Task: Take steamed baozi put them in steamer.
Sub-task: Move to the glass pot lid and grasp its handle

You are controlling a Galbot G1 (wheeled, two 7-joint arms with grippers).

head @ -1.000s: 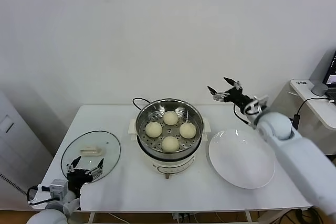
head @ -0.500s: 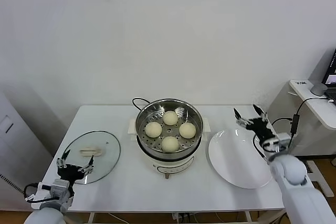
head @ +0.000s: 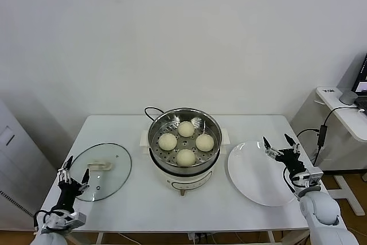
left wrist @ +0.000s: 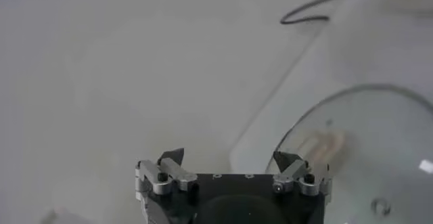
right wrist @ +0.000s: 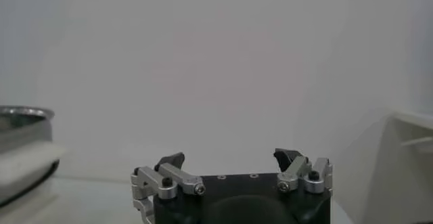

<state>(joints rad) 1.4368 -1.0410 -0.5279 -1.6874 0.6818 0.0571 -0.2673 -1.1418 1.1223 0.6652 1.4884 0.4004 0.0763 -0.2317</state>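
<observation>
**Head view: four baozi in the steamer, both arms low at the sides**

Head view shows the four steamed baozi (head: 185, 140) already inside the steamer (head: 184, 120), lying on its perforated floor in a diamond shape, near each other; I cannot tell if they touch. The steamer stands on its cream pot base at the middle of the surface (head: 137, 205), toward the back edge, with a black cord (head: 150, 111) behind it.

The white plate (head: 261, 176) lies beside the steamer, toward the right edge, and nothing is on it. The glass lid (head: 98, 170) lies flat toward the left edge, with its cream handle up. It covers nothing.

The right gripper (head: 281, 147) hangs at the right edge of the surface, beside the far rim of the plate; its jaws are wide and hold nothing. The left gripper (head: 73, 171) is at the left front corner, next to the lid, jaws also wide and empty. Both wrist views show the same spread fingers with nothing between them.

In my judgement the loading step is finished, because no bun is outside the steamer. The next move probably calls only for parking the arms, or perhaps for the left gripper to take the lid by its handle.
</observation>
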